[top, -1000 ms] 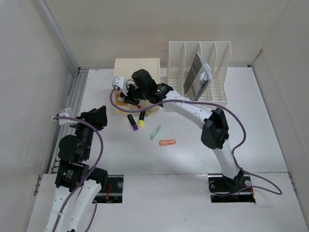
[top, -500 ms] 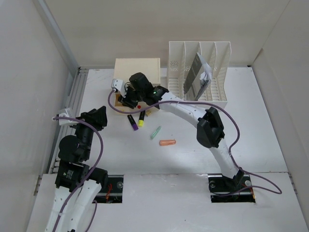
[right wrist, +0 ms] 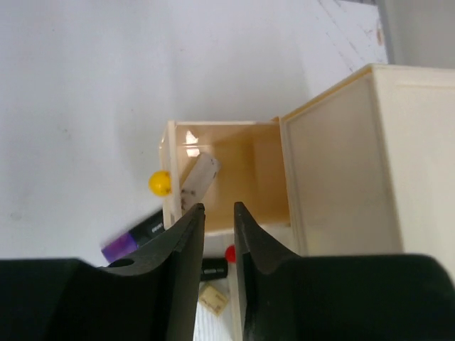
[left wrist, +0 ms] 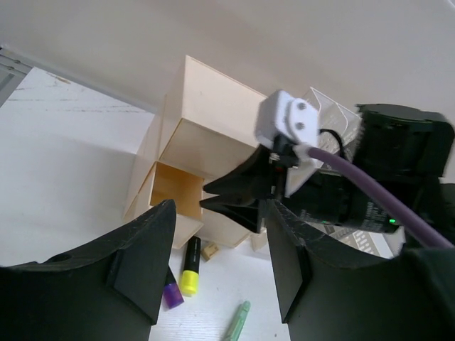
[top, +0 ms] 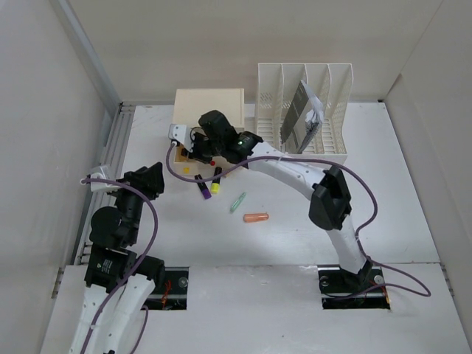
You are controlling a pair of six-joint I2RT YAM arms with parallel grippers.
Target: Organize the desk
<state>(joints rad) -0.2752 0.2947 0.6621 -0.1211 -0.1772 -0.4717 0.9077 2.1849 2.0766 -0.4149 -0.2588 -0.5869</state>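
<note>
The desk point(top: 295, 243) is a wide white tabletop. On it lie a purple highlighter point(top: 200, 187), a yellow highlighter point(top: 215, 183), a green pen point(top: 237, 201) and an orange item point(top: 255, 217). My right gripper point(top: 193, 150) hovers over the pulled-out drawer point(right wrist: 227, 163) of the cream drawer box point(top: 209, 108). Its jaws stand a little apart with nothing between them point(right wrist: 219, 210). A white oblong piece point(right wrist: 198, 180) lies inside that drawer. My left gripper point(top: 151, 177) is open and empty, off to the left, away from all items.
A white slotted file rack point(top: 306, 103) holding a booklet point(top: 301, 118) stands right of the drawer box. The open drawer has a yellow knob point(right wrist: 160, 182); a red knob point(right wrist: 230, 253) sits to the right. A small tan block point(right wrist: 213, 300) lies by the box front.
My right wrist has shifted slightly over the open drawer, and its jaws have parted a little. The left arm has stayed still.
</note>
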